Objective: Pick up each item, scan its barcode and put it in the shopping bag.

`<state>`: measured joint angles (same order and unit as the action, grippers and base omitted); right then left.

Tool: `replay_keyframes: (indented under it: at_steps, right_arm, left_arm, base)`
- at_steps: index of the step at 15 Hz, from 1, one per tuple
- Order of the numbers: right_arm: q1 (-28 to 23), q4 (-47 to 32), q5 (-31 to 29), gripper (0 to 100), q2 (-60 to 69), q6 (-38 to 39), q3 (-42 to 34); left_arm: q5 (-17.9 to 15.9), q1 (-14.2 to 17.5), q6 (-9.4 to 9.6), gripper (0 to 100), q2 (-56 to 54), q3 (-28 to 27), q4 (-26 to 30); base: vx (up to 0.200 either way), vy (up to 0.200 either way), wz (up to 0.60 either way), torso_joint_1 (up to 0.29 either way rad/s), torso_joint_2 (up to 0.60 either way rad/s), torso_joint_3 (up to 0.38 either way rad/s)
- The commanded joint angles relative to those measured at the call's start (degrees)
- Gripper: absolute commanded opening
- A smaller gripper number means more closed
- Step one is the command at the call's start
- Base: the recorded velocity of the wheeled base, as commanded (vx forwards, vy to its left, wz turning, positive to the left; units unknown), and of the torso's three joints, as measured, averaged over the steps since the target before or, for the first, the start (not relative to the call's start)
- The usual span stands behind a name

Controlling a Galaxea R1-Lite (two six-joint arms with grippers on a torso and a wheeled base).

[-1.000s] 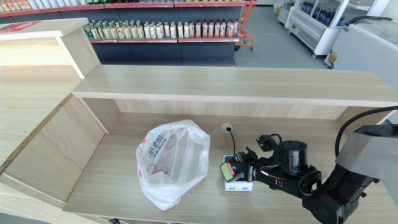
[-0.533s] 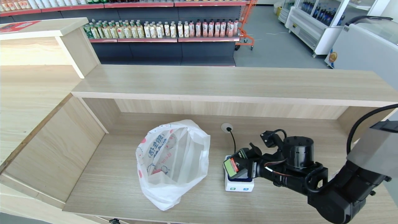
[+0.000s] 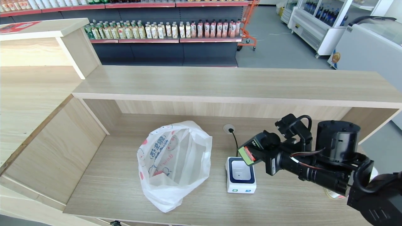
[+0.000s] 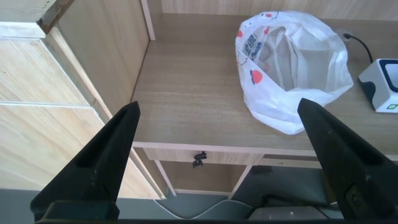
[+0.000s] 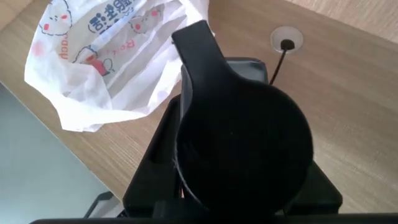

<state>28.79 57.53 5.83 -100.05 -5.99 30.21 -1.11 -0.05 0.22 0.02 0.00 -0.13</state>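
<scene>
Counter point(image 3: 110, 188): printed shopping bag point(image 3: 174, 163), scanner point(image 3: 241, 175); right gripper point(image 3: 253, 150) clasps red-labelled item point(image 3: 246, 156).

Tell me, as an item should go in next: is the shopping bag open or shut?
Open. The shopping bag gapes wide at its mouth, showing its inner walls.

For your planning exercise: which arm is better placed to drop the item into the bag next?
Right: its pincer grips the item by the scanner, beside the bag. The left pincer is open and empty.
</scene>
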Motion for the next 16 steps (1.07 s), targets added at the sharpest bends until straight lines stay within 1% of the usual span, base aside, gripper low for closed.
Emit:
replay_keyframes:
  at_steps: [1, 3, 5, 9, 11, 12, 14, 15, 16]
  right_arm:
    - [1.8, 0.0, -1.3, 0, 1.1, -0.3, 1.3]
    - [3.6, 0.0, -2.6, 0, 0.6, -1.5, 2.6]
    - [5.0, 0.1, -3.7, 0, -0.6, -4.4, 3.0]
    - [8.1, 0.6, -11.5, 0, -4.2, -6.2, 3.9]
    - [8.8, 0.7, -15.2, 0, -6.0, -7.4, 5.3]
    - [9.1, 0.7, -16.5, 0, -7.0, -7.7, 6.4]
    - [10.0, 0.7, -17.3, 0, -8.1, -7.7, 8.2]
    - [13.0, 0.7, -18.3, 0, -10.1, -7.7, 10.6]
    - [14.7, 0.7, -18.9, 0, -11.0, -7.7, 11.2]
  left_arm:
    - [0.0, 0.0, -0.04, 100, 0.0, 0.0, 0.0]
    - [0.0, 0.0, -0.04, 100, 0.0, 0.0, 0.0]
    - [0.0, 0.0, 0.04, 100, 0.0, 0.0, 0.0]
    - [0.1, 0.0, -0.04, 100, 0.0, 0.0, 0.0]
    - [0.1, 0.0, -0.04, 100, 0.0, 0.0, 0.0]
    - [0.1, 0.0, -0.04, 100, 0.0, 0.0, 0.0]
    - [0.1, 0.0, -0.04, 100, 0.0, 0.0, 0.0]
    - [0.0, 0.0, -0.04, 100, 0.0, 0.0, 0.0]
    - [0.1, 0.0, -0.04, 100, 0.0, 0.0, 0.0]
  base:
    - [0.000, 0.200, 0.00, -0.002, 0.00, 0.007]
    - [0.000, 0.200, 0.00, 0.007, 0.00, 0.000]
    - [0.000, 0.200, 0.00, 0.017, 0.00, 0.000]
    - [0.000, 0.000, 0.00, 0.000, 0.00, 0.000]
    - [0.000, 0.000, 0.00, 0.000, 0.00, 0.000]
    - [0.000, 0.000, 0.00, 0.000, 0.00, 0.000]
    - [0.000, 0.000, 0.00, 0.000, 0.00, 0.000]
    - [0.000, 0.000, 0.00, 0.000, 0.00, 0.000]
    - [0.000, 0.000, 0.00, 0.000, 0.00, 0.000]
